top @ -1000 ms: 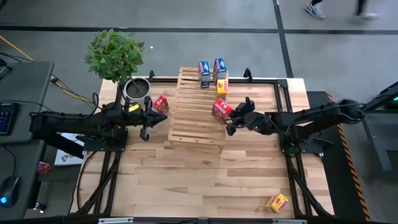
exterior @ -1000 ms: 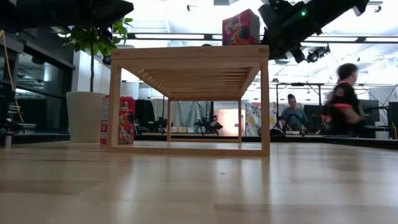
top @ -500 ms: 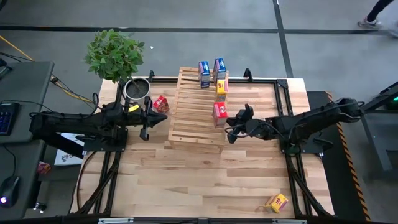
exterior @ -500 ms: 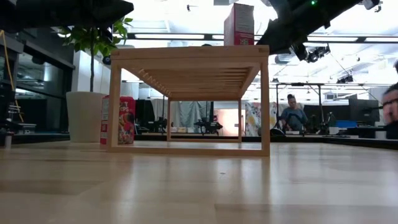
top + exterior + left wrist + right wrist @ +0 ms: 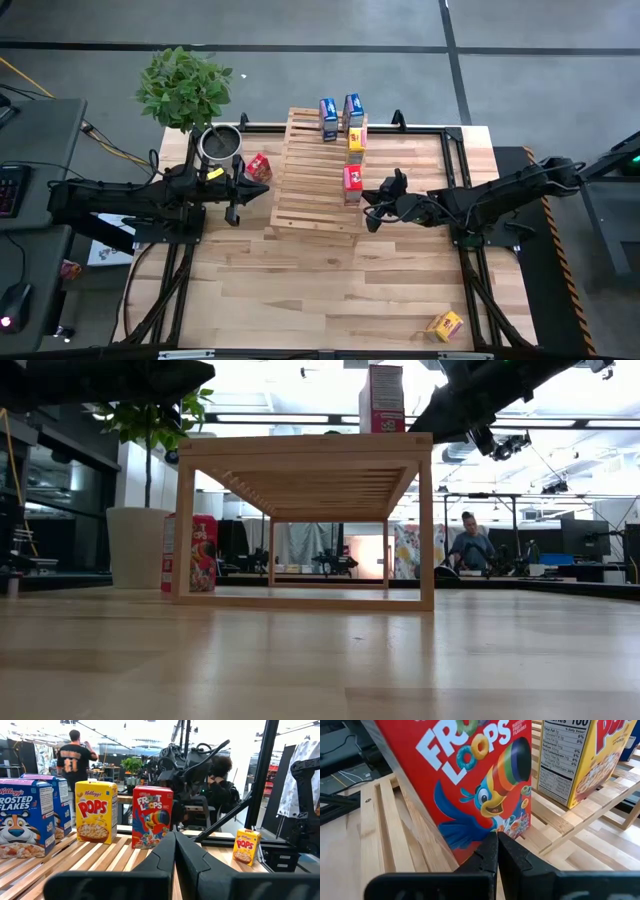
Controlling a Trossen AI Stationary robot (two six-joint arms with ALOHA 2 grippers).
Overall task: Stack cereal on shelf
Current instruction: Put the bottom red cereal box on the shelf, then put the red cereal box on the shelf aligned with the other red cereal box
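Observation:
The shelf (image 5: 315,180) stands mid-table. On it stand two blue cereal boxes (image 5: 340,115), a yellow one (image 5: 355,140) and a red one (image 5: 352,182), all upright on their bottom ends. My right gripper (image 5: 368,205) is shut, its tips at the red box's printed front (image 5: 485,795). Another red box (image 5: 258,166) stands on the table left of the shelf. A yellow box (image 5: 446,325) lies near the table's front right corner. My left gripper (image 5: 235,200) waits shut, left of the shelf, with nothing in it. My right gripper's shut fingertips (image 5: 490,851) stand level at the lower edge of the red box's front (image 5: 470,845), coming from the table's right. I cannot tell whether they touch it. The box stands upright on the slats.
A metal pot (image 5: 219,145) and a leafy plant (image 5: 185,88) sit at the table's far left corner. Bare plank tabletop (image 5: 320,290) lies between the shelf and the near edge. A person (image 5: 470,545) is in the room beyond.
The red box on the shelf, tilted with its front showing a second ago, has turned and now stands upright. My right gripper, shut throughout, has drawn a little toward the table's near edge.

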